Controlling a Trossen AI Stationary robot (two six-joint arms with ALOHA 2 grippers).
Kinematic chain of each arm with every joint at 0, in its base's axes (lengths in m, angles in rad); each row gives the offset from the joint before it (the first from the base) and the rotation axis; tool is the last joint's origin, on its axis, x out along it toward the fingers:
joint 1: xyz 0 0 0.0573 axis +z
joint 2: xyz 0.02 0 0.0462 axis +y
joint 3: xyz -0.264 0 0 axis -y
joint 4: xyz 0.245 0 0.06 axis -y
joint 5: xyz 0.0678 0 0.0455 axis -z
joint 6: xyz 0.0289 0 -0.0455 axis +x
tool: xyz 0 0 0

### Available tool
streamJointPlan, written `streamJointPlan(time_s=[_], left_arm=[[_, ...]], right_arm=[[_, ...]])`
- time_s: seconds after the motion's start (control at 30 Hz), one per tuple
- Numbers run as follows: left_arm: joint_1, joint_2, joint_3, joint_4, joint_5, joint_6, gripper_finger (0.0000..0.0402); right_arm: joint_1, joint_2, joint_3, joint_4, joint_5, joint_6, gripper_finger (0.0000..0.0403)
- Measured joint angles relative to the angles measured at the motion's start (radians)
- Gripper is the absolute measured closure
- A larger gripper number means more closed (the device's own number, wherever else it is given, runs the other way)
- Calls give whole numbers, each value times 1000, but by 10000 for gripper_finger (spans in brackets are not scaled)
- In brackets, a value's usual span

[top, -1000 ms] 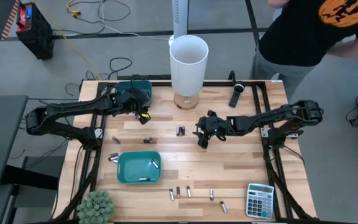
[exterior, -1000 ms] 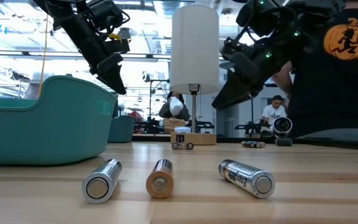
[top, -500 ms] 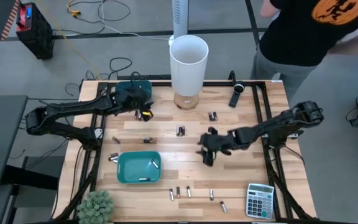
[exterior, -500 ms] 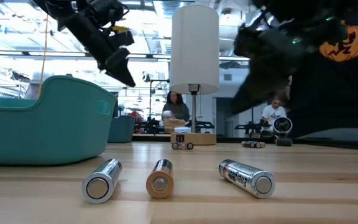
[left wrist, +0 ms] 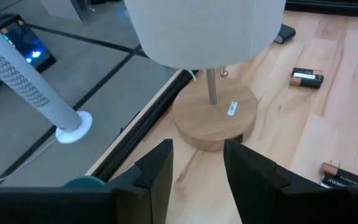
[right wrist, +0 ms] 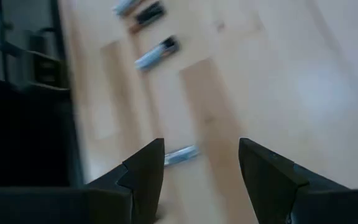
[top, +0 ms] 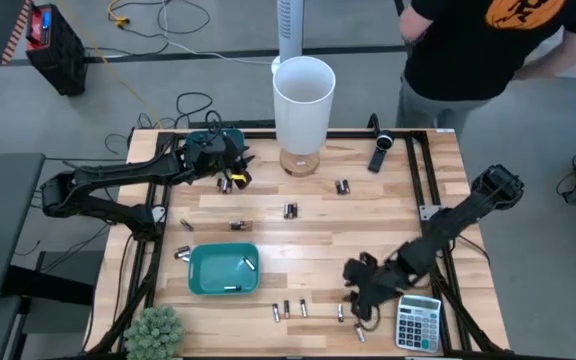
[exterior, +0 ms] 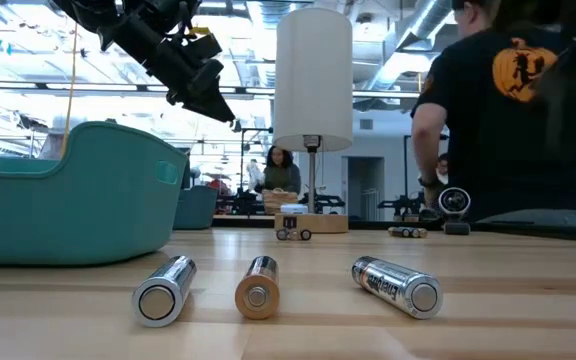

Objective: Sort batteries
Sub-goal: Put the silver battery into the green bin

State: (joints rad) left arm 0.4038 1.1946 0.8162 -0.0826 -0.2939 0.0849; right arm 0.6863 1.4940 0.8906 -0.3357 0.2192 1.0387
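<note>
Near the table's front edge, five batteries [top: 304, 309] lie scattered, mostly lengthwise front-to-back; right gripper [top: 360, 303] spread wide, left gripper [top: 232, 180] parted, both empty.

The left arm reaches across the tabletop's far left side, its left pincer [top: 230, 177] raised with fingers [left wrist: 157, 171] parted and empty. The right arm stretches toward the near edge — its right pincer [top: 360, 298] low, fingers [right wrist: 143, 171] spread wide.

Right arm's on the move

The right gripper [top: 359, 296] swung from table center out toward 5 o'clock, now over the batteries [top: 340, 313] by the calculator [top: 418, 322].
</note>
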Motion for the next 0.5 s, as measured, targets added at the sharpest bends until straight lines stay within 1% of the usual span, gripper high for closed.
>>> streamJointPlan(time_s=[0.13,0.27,0.4,0.5], left_arm=[[0,0,0,0,0,-2,265],[0,0,0,-1,0,-2,265],[0,0,0,-2,0,-3,265],[0,0,0,-3,0,-3,265]], right_arm=[[98,0,41,-60,71,175,180],[167,0,62,-113,115,319,184],[216,0,64,-81,124,454,196],[250,42,87,-62,125,531,203]])
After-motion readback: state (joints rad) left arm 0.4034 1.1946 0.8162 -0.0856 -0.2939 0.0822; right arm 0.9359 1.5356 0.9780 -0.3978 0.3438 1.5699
